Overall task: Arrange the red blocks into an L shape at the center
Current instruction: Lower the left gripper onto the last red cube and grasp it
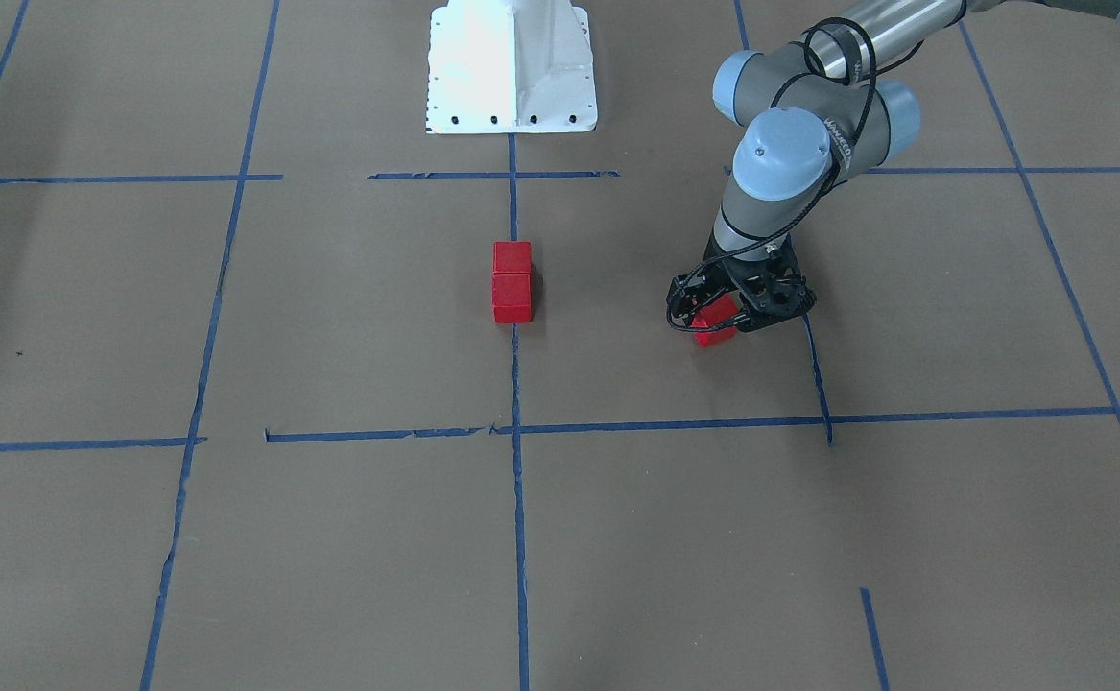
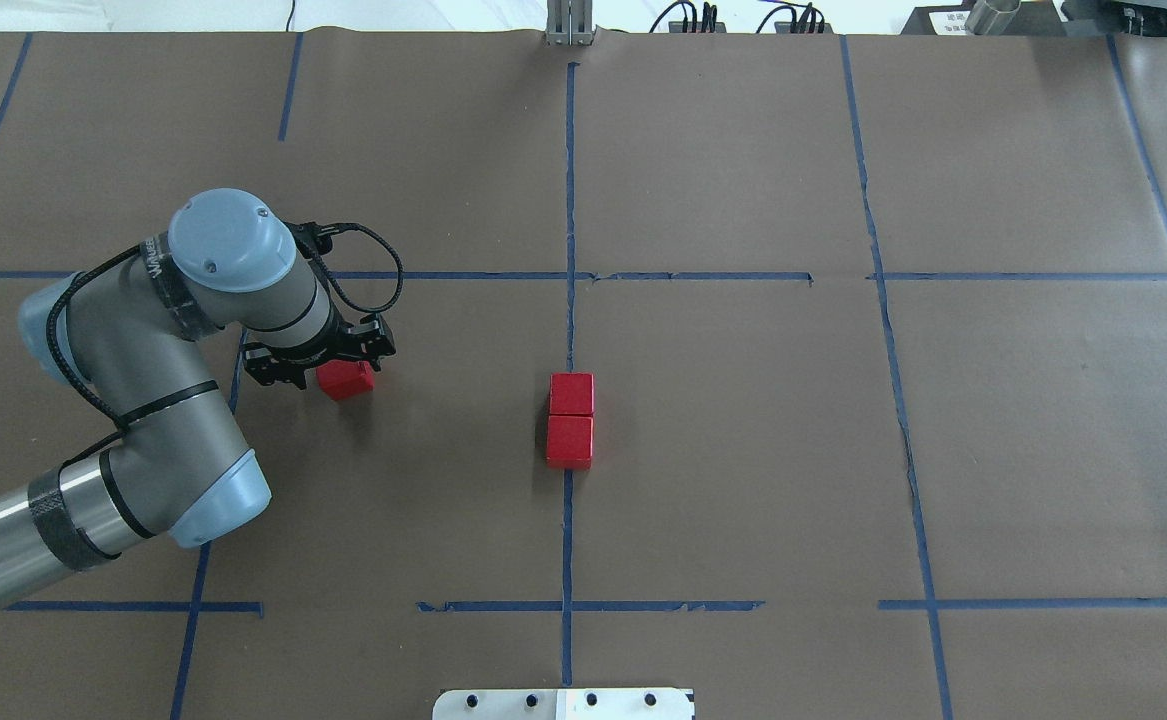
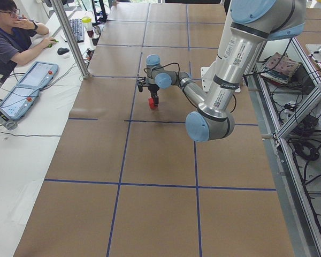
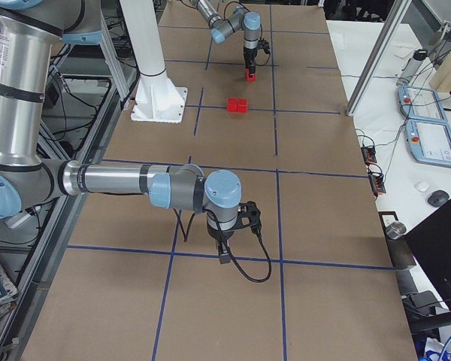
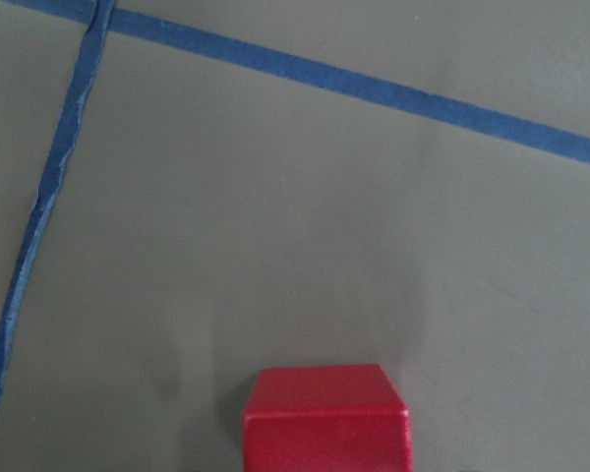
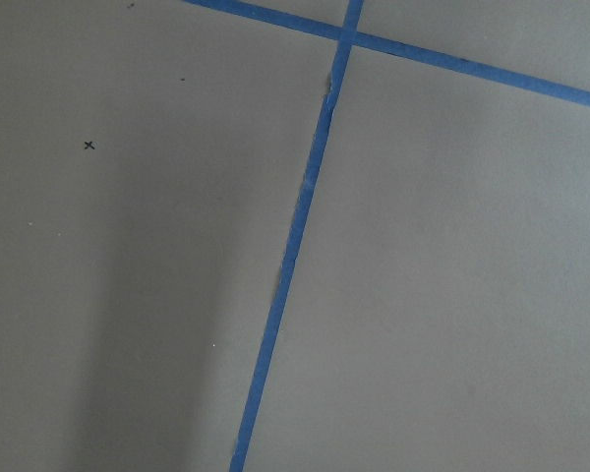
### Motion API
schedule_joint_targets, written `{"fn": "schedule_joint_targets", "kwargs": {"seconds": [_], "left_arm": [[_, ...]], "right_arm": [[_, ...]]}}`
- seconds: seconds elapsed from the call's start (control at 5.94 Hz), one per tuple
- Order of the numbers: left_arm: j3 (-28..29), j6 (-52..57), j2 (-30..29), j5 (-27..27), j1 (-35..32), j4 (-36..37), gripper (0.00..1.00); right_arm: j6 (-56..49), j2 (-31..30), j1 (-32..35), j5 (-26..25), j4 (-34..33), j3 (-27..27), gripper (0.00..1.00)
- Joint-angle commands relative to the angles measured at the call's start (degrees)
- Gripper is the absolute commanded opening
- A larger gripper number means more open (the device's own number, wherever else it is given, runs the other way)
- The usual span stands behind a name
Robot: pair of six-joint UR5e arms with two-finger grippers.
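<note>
red matte cube point(image 1: 716, 324) between open left fingers point(image 1: 750, 313), two cubes point(image 1: 512, 284) touching at center point(image 1: 515, 347), right fingers point(image 4: 224, 256) unclear

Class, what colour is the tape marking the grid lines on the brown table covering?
The tape is blue, shown best in the overhead exterior view.

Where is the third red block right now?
In the overhead view, the third red block is between the open fingers of the left gripper at mid-left, well apart from the two touching red blocks on the central blue tape line.
</note>
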Motion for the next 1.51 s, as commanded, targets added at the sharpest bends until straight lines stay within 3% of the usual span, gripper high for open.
{"fn": "schedule_joint_targets", "kwargs": {"seconds": [0.0,0.17,0.84,1.01,1.18,1.35], "left_arm": [[1.11,-0.05,-0.58,0.16,0.16,-0.13,0.70],[1.20,0.12,-0.67,0.16,0.16,-0.13,0.58],[1.46,0.48,-0.67,0.16,-0.37,-0.13,0.61],[1.46,-0.04,-1.63,0.25,-0.45,-0.04,0.48],[1.20,-4.57,-3.21,0.16,-0.98,0.22,0.21],[0.85,-14.02,-5.14,0.42,-0.98,0.31,0.15]], "right_arm": [[0.00,0.00,-0.02,0.00,0.00,0.00,1.00],[0.00,0.00,-0.02,0.00,0.00,0.00,1.00],[0.00,0.00,-0.02,0.00,0.00,0.00,1.00],[0.00,0.00,-0.02,0.00,0.00,0.00,1.00],[0.00,0.00,0.06,0.00,0.00,0.09,1.00],[0.00,0.00,-0.02,0.00,0.00,0.09,1.00]]}}
